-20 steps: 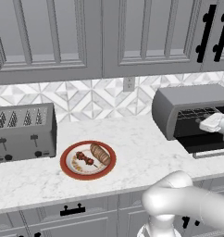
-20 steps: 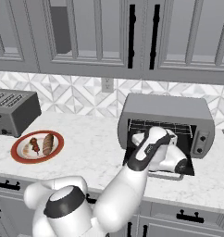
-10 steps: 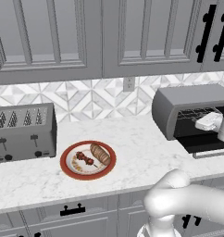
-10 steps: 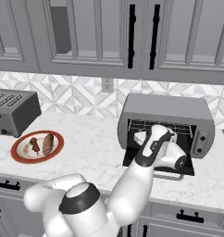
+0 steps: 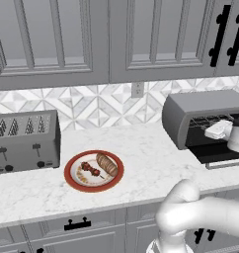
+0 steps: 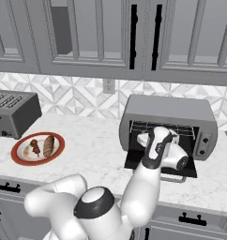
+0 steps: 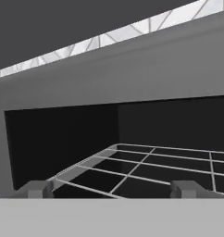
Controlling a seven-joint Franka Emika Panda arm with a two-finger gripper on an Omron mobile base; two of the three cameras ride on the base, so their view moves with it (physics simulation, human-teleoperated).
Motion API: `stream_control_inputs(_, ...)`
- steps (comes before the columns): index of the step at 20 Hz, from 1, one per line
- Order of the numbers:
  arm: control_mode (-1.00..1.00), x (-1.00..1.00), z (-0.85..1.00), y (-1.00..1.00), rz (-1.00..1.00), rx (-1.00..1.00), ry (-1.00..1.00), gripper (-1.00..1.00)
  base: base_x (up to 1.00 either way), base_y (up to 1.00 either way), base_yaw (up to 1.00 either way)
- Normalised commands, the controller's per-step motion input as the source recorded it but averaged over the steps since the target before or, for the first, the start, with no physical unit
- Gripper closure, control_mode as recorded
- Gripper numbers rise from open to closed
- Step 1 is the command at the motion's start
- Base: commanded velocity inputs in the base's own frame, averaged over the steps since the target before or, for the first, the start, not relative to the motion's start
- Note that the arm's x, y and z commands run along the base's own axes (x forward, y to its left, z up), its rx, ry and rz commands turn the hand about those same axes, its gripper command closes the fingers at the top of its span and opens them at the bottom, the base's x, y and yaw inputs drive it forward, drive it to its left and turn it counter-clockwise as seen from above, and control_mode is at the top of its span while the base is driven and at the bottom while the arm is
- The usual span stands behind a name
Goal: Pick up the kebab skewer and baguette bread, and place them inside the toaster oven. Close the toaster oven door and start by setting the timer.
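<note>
Your gripper, jaws apart and empty, has edged deeper toward the open oven and faces its bare rack, while skewer and baguette sit on the plate at nine o'clock, unfetched.

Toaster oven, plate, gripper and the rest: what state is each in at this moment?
Toaster oven: open, rack bare.
Door: folded down flat.
Gripper: open, empty, at the oven's mouth.
Skewer: lying on the plate.
Baguette: lying on the plate.
Plate: on the counter.
</note>
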Motion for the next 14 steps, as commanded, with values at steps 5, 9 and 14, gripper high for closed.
stream_control_inputs(5,-1.00,0.37,-0.08,-0.09,-0.04,-0.05,0.00,-1.00,0.00,0.00,0.00)
stream_control_inputs(9,-1.00,0.17,-0.33,-0.05,-0.04,-0.04,0.00,-1.00,0.00,0.00,0.00)
stream_control_inputs(14,-1.00,0.20,-0.15,-0.08,-0.03,-0.03,0.01,-1.00,0.00,0.00,0.00)
